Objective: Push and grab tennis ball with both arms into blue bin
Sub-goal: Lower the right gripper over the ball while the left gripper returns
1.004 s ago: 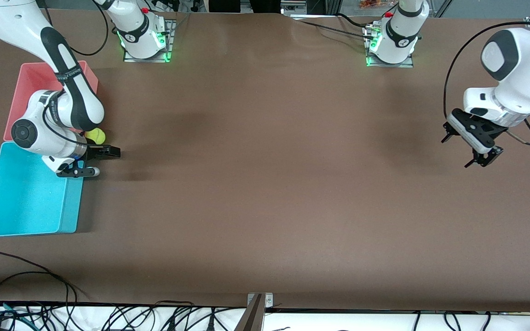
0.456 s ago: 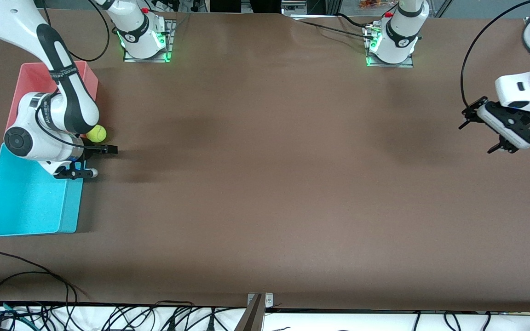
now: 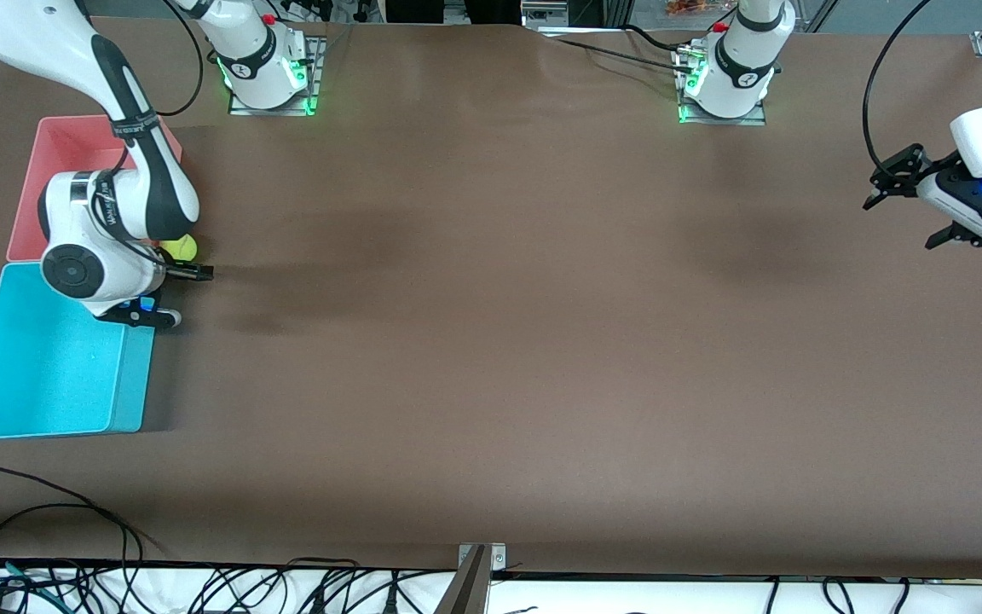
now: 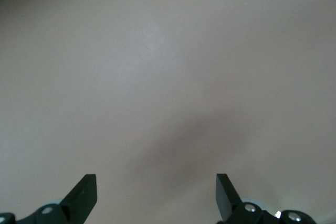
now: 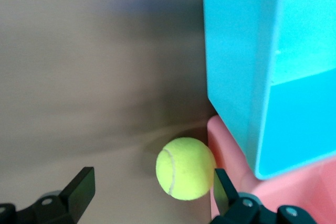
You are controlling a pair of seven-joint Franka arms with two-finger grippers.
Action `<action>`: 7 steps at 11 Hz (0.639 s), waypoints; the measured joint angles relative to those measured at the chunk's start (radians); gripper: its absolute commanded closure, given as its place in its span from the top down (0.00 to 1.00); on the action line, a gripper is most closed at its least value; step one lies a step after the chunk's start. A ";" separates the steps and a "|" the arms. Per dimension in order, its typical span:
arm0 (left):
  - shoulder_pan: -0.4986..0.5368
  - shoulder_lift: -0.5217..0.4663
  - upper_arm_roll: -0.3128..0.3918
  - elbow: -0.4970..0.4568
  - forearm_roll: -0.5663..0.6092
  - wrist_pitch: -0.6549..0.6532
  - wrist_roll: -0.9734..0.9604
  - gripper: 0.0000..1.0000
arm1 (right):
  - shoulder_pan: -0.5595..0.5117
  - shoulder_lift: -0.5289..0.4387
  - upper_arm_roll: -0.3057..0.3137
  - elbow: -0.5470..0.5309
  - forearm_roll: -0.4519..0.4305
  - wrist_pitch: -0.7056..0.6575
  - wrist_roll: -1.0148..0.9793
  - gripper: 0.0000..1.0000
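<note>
The tennis ball [image 3: 183,247] lies on the brown table against the pink bin's corner, partly hidden by the right arm. In the right wrist view the tennis ball [image 5: 185,169] sits close to one finger; I cannot tell if they touch. My right gripper [image 3: 193,294] is low beside the blue bin [image 3: 48,358] and open, holding nothing. The right gripper [image 5: 152,177] frames the ball, with the blue bin [image 5: 247,51] next to it. My left gripper [image 3: 900,223] hangs open over the left arm's end of the table. The left gripper [image 4: 156,179] sees only bare table.
A pink bin [image 3: 60,149] stands beside the blue bin, farther from the front camera; the pink bin [image 5: 226,140] touches the ball. Both arm bases sit along the table's back edge. Cables lie along the front edge [image 3: 116,588].
The left arm has swung up and out toward its end of the table. The right wrist has shifted a little beside the ball. The ball has barely moved.
</note>
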 measured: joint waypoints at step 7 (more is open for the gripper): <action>-0.024 -0.001 -0.150 0.264 0.162 -0.299 -0.352 1.00 | 0.068 0.001 0.007 -0.075 -0.187 -0.015 0.493 1.00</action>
